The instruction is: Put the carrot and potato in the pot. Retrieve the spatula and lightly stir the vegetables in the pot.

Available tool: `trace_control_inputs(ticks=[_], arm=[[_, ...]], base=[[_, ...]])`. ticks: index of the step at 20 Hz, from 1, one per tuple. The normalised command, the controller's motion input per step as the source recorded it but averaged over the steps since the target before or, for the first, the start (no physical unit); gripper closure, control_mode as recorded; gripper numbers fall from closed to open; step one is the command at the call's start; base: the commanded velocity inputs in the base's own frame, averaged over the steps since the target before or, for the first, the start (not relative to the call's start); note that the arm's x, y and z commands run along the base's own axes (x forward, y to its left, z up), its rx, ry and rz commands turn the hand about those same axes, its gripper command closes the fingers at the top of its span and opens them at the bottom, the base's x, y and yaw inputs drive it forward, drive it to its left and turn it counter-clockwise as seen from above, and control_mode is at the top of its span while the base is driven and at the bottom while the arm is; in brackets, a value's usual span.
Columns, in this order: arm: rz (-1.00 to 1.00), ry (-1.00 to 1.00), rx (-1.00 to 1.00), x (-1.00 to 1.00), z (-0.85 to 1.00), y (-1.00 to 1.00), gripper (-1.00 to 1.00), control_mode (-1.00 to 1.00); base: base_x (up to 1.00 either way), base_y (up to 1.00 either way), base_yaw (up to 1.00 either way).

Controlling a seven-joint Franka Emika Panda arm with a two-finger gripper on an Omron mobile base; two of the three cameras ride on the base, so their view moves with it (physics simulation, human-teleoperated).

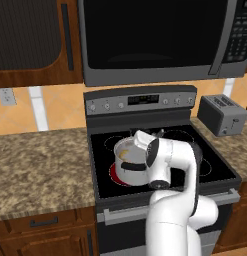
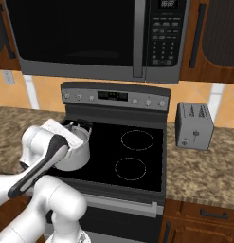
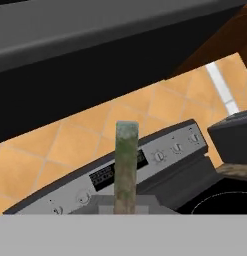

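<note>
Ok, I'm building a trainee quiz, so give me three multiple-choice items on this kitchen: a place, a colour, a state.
1. Where is the pot?
A. on the left side of the stove
B. on the counter
C. in the microwave

2. What colour is the toaster?
A. red
B. grey
C. green

3. What is the gripper doing?
A. wide open
B. shut on the spatula
C. holding a cup

Answers:
1. A, it sits on the black cooktop.
2. B, its body is grey.
3. B, the spatula's handle rises from the gripper in the hand view.
</note>
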Motion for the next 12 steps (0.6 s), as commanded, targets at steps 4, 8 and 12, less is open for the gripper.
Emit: trace_control_inputs(ticks=[4,8,12], arm=[[-0.25,-0.17,-0.05,0.00,0.24,0.00,1.00,-1.00],[-0.24,-0.19,-0.05,-0.09,0.33,0.00,1.00,-1.00],[-0.20,-0.18,-0.01,-0.34,0.40,-0.02,1.00,-1.00]], base=[[0.00,0.00,0.00],[0.00,0.00,0.00],[0.00,0.00,0.00]])
